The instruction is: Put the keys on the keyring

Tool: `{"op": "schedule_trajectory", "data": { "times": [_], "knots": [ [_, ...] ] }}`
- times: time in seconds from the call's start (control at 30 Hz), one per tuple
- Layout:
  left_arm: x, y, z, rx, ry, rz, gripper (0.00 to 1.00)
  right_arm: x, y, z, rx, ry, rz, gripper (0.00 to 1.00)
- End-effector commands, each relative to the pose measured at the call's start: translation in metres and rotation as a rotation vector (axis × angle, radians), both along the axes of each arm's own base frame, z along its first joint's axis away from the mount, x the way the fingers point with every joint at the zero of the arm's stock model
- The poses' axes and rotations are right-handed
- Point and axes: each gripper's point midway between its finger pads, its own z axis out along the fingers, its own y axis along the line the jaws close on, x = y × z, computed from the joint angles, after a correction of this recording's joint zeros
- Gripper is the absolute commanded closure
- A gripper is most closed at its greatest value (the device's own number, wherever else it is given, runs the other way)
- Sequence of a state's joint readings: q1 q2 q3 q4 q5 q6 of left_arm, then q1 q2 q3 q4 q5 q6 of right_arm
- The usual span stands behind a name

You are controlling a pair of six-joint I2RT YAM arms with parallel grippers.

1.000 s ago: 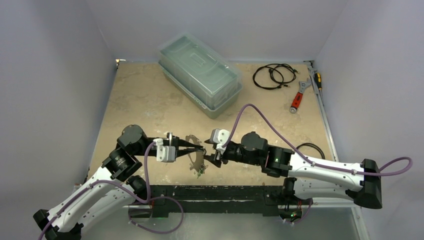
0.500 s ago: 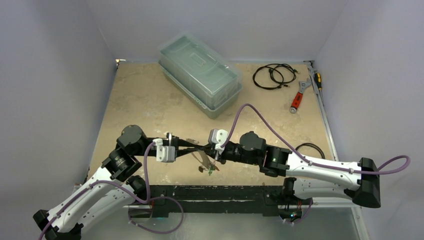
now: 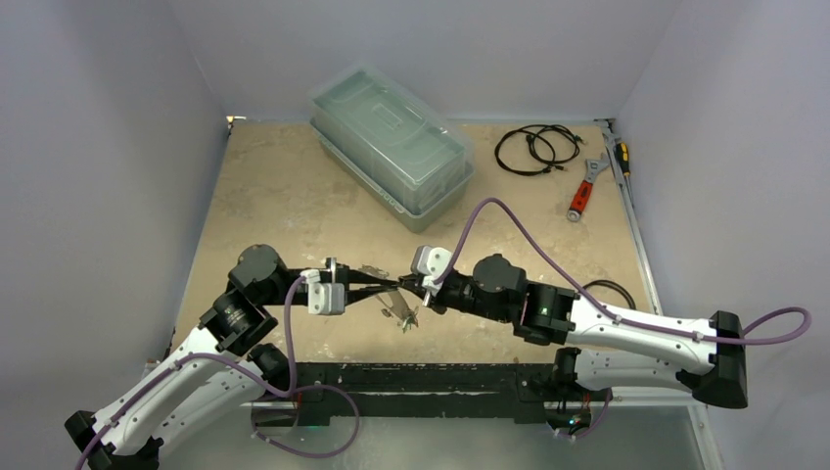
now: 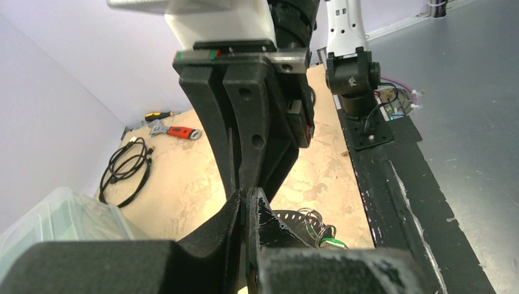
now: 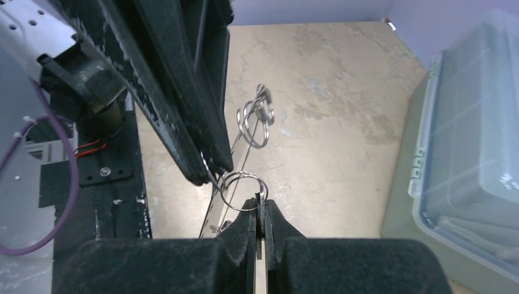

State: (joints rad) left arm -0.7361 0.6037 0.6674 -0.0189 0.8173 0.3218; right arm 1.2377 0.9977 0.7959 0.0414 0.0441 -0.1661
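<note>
Holds the keyring [image 4: 291, 218] in fully closed left jaws and a key [image 5: 262, 203] in closed right jaws, above the desk [image 3: 294, 196].

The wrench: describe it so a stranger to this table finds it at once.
Go to the far right corner of the table, past the clear lidded box. Just right of the coiled black cable lies the wrench. Its red handle and silver head set it apart from the yellow-and-black tool beside it.
</note>
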Motion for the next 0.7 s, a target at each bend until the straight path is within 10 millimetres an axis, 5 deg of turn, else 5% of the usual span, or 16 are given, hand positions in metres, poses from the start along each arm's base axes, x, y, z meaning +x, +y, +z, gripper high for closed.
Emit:
{"op": "schedule_trajectory", "data": {
  "times": [0.0,0.37,0.67],
  "knots": [
    [0.007,0.003,0.023,-0.048,-0.075,0.044,1.0,0.019,-0.009,0.035,0.009,-0.073,-0.102,1.0],
    [0.022,0.004,0.012,-0.008,-0.048,0.122,1.0,0.022,-0.025,0.053,-0.028,-0.081,-0.142,1.0],
    [0.03,0.004,0.007,0.009,-0.039,0.156,1.0,0.018,-0.025,0.047,-0.097,-0.057,-0.122,1.0]
  ]
}}
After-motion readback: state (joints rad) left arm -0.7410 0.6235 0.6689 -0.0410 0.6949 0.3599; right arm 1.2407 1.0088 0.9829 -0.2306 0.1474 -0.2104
